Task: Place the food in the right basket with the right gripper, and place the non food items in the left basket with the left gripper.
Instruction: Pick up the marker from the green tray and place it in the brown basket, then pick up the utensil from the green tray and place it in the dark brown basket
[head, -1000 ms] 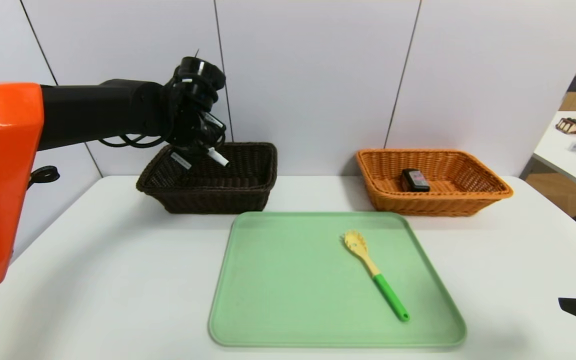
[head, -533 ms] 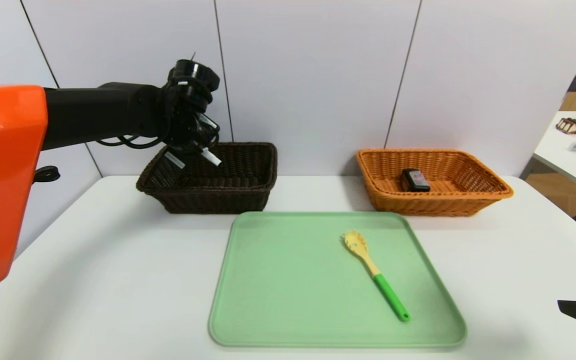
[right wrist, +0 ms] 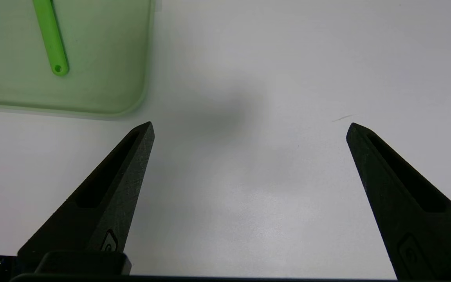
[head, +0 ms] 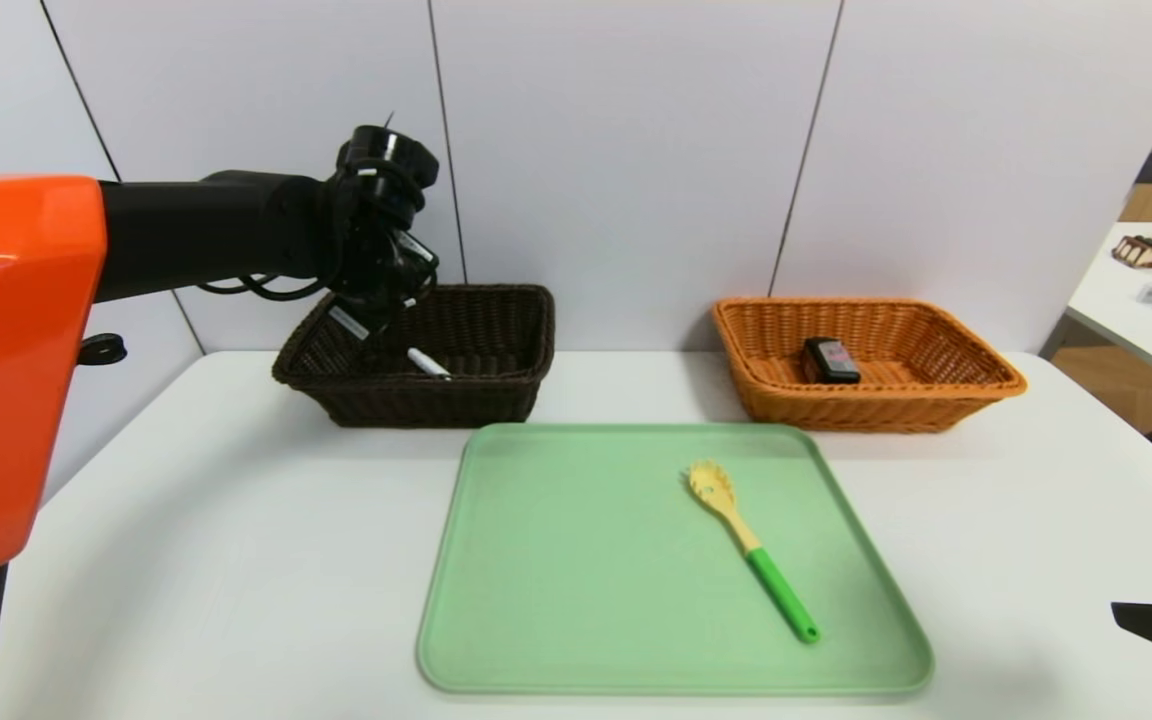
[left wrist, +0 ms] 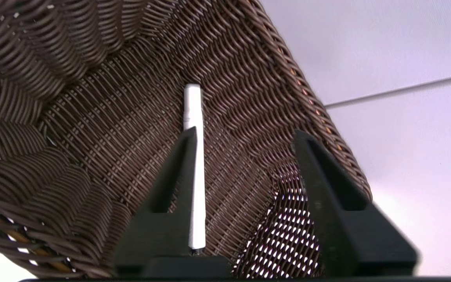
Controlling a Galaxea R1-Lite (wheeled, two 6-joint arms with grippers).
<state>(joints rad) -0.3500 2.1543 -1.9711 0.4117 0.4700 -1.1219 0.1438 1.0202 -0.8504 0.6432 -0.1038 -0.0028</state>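
Releasing marker (left wrist: 198, 188): in the dark basket, spoon left to sort

Left gripper (left wrist: 245, 135) is open over the dark basket (head: 426, 405), fingers apart, nothing between them. Half a second ago the marker still stuck out from under it; now it lies on the basket's woven floor. So the drop looks good, and that's one non-food item sorted.

Marker look: slim, white, straight barrel, black tip at one end. It lies flat or close to it, well inside the rim.

Carton (head: 829, 361) sits in the orange basket (head: 876, 403), black with a pale pinkish label, unchanged over the last second. Food side looks finished.

Remaining: spoon (head: 751, 545) on the green tray (head: 556, 600). Yellow slotted head points toward the baskets, green handle toward the near right corner, hole at the handle end. It also belongs in the dark basket, left gripper's job.

Right gripper (right wrist: 251, 131) is idle above the counter (head: 196, 560), just beside the tray's near right corner, wide open and empty.

Next for the left arm, my read: lift clear of the rim, reach across, grip the spoon near mid-length. Risk: it's long, so an off-centre grip could let it swing or catch the rim.
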